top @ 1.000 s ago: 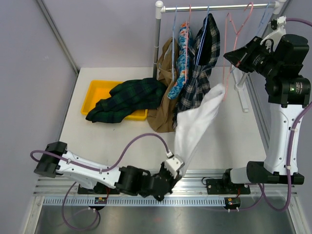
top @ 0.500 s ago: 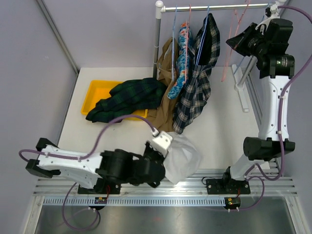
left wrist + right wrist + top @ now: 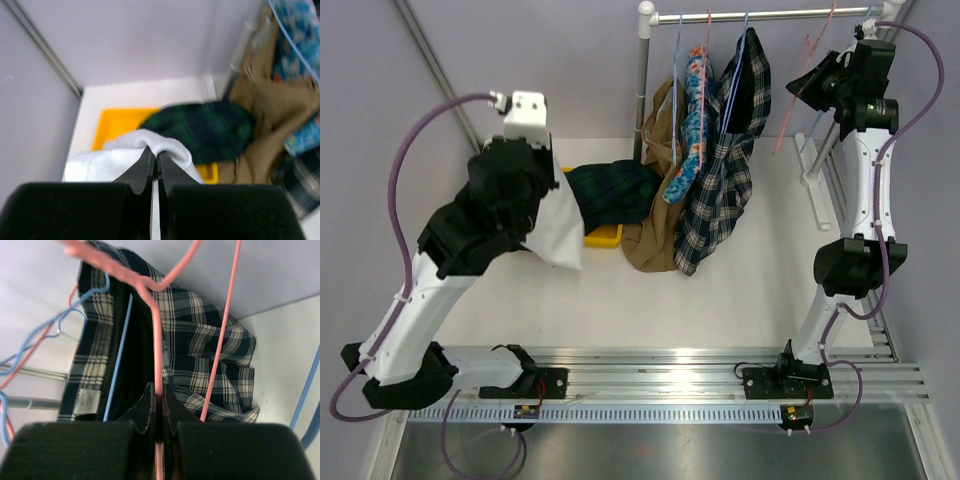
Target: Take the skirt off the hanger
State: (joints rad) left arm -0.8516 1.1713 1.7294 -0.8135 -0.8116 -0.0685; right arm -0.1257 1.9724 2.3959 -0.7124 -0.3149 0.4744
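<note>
The left arm has swung up from the table's near edge and out to the left, carrying the white cloth (image 3: 558,232) with it, so the cloth now hangs over the yellow bin (image 3: 117,127) rather than lying bunched by the arm bases; the right arm has shifted sideways and down beside the rail (image 3: 770,14). The left gripper (image 3: 154,156) is pinched together on a fold of that cloth, which the wrist camera shows plainly while the overhead view hides the fingers behind the arm; the right gripper (image 3: 159,390) is clamped on the wire of a pink hanger (image 3: 157,335), with a navy plaid shirt (image 3: 200,350) behind it. A brown garment hangs on its light-blue hanger (image 3: 677,60) at the rail's left end, hem pooled on the table, touching the dark green tartan garment (image 3: 615,190) that lies in the bin; neither gripper touches it.
</note>
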